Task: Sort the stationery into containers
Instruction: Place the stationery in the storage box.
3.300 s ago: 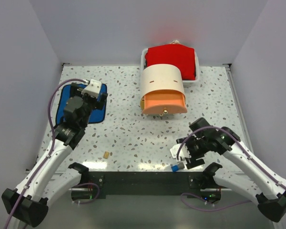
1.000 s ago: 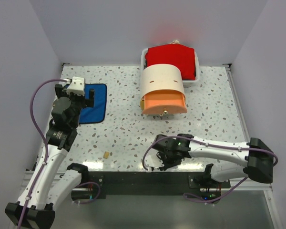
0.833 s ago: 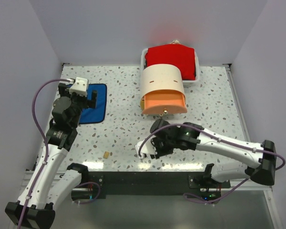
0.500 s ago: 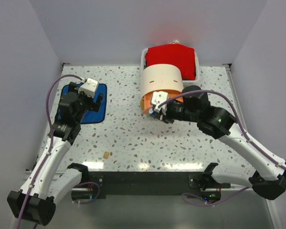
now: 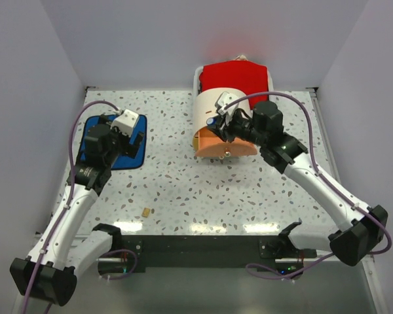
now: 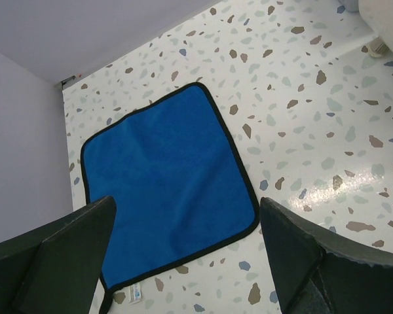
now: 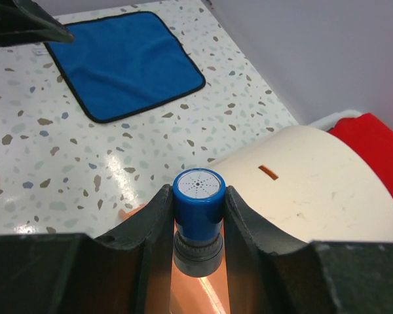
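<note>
Right gripper [image 5: 217,122] clamps the glue stick above the drawer [image 5: 226,141], likely for dropping in. Left of the drawer, left gripper [image 6: 187,226] gapes empty over a cloth [image 6: 164,176].

Smooth plastic glue stick, matt blue cloth [image 6: 164,190] (perhaps microfibre)

Left arm reaches far left, its gripper [image 6: 187,212] spread wide. Right arm stretches far, centre, its gripper [image 7: 197,195] clamping a glue stick.
</note>
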